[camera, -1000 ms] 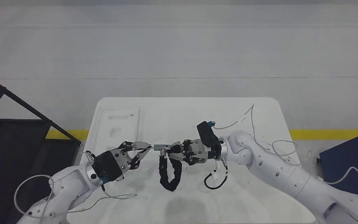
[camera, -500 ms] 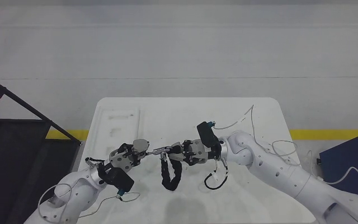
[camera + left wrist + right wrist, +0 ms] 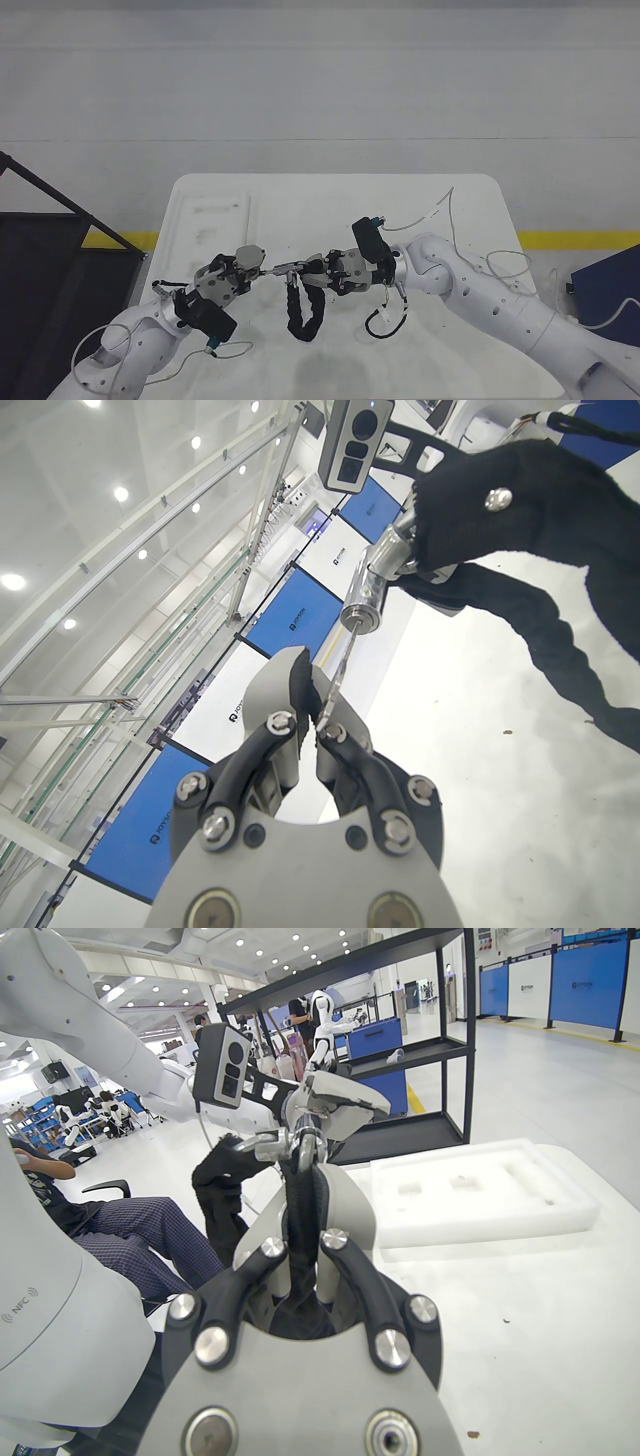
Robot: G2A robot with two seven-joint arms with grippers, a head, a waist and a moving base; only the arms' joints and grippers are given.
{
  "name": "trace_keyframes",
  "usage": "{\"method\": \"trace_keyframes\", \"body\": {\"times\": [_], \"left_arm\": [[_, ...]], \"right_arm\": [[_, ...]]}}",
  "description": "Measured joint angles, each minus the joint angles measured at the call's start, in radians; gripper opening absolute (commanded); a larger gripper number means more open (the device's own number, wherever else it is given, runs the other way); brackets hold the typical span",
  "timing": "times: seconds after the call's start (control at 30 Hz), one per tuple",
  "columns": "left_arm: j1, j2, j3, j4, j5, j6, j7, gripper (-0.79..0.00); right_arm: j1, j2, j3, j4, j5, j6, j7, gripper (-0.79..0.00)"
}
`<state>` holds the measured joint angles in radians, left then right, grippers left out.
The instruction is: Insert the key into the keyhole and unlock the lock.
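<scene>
L tool (image 3: 317, 690) pinches key (image 3: 343, 661), tip in lock (image 3: 368, 592); R tool (image 3: 310, 1178) clamps lock. Off-axis twist could jam/slip key.

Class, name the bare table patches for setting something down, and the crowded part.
Bare: back right of the table, between foam tray and right edge. Crowded: front middle, where left hand and right hand meet at the lock.

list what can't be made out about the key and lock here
How deep the key goes: left wrist view, its tip is hidden inside the lock; top view, too small.
Keyhole: right wrist view, turned away, behind the right hand.
Locked or not: left wrist view, sleeve covers the lock's end.
Key's bow: left wrist view, inside the left hand.
</scene>
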<state>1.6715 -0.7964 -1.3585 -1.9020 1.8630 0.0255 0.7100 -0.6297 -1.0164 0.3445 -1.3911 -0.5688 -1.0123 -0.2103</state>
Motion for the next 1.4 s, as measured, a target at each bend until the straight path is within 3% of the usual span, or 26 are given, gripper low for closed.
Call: {"method": "trace_keyframes", "body": {"times": [0.1,0.2,0.27,0.43,0.5,0.6,0.73,0.8,0.9,0.93,1.0,1.17,1.4], "left_arm": [[0.003,-0.003,-0.011,0.003,-0.002,0.007,0.002,-0.409],[-0.002,-0.006,-0.026,0.02,-0.022,-0.004,-0.012,-0.493],[-0.013,-0.008,-0.036,0.038,-0.043,-0.021,-0.024,-0.597],[-0.042,-0.015,-0.056,0.083,-0.096,-0.059,-0.056,-0.606],[-0.052,-0.017,-0.059,0.105,-0.132,-0.094,-0.077,-0.68],[-0.07,-0.017,-0.064,0.128,-0.249,-0.259,-0.161,-0.708],[-0.098,-0.011,-0.091,0.138,-0.459,-0.56,-0.338,-0.702],[-0.106,-0.008,-0.102,0.139,-0.538,-0.662,-0.407,-0.65],[-0.116,-0.003,-0.117,0.143,-0.665,-0.814,-0.52,-0.443],[-0.118,0.0,-0.121,0.142,-0.71,-0.861,-0.563,-0.357],[-0.119,0.003,-0.126,0.141,-0.777,-0.93,-0.623,-0.099],[-0.115,0.015,-0.124,0.133,-0.966,-1.038,-0.776,0.0],[-0.136,0.048,-0.072,0.092,-1.272,-1.038,-0.995,0.0]], "right_arm": [[0.0,0.0,0.0,0.0,0.0,0.0,0.0,-0.785],[-0.001,0.0,0.0,-0.001,0.0,0.001,0.0,-0.785],[-0.015,0.0,0.01,-0.012,0.005,0.02,0.007,-0.785],[-0.043,0.003,0.058,-0.029,0.015,0.022,0.027,-0.785],[-0.052,0.005,0.079,-0.035,0.018,0.021,0.025,-0.785],[-0.066,0.009,0.118,-0.038,0.02,0.024,0.021,-0.785],[-0.077,0.014,0.162,-0.036,0.035,0.031,0.051,-0.785],[-0.078,0.013,0.174,-0.031,0.054,0.037,0.074,-0.785],[-0.076,0.01,0.188,-0.025,0.089,0.045,0.116,-0.785],[-0.075,0.007,0.192,-0.021,0.104,0.047,0.134,-0.785],[-0.069,0.004,0.195,-0.012,0.124,0.053,0.167,-0.785],[-0.051,-0.011,0.202,0.007,0.176,0.059,0.24,-0.785],[-0.031,-0.034,0.209,0.02,0.213,0.086,0.309,-0.785]]}}
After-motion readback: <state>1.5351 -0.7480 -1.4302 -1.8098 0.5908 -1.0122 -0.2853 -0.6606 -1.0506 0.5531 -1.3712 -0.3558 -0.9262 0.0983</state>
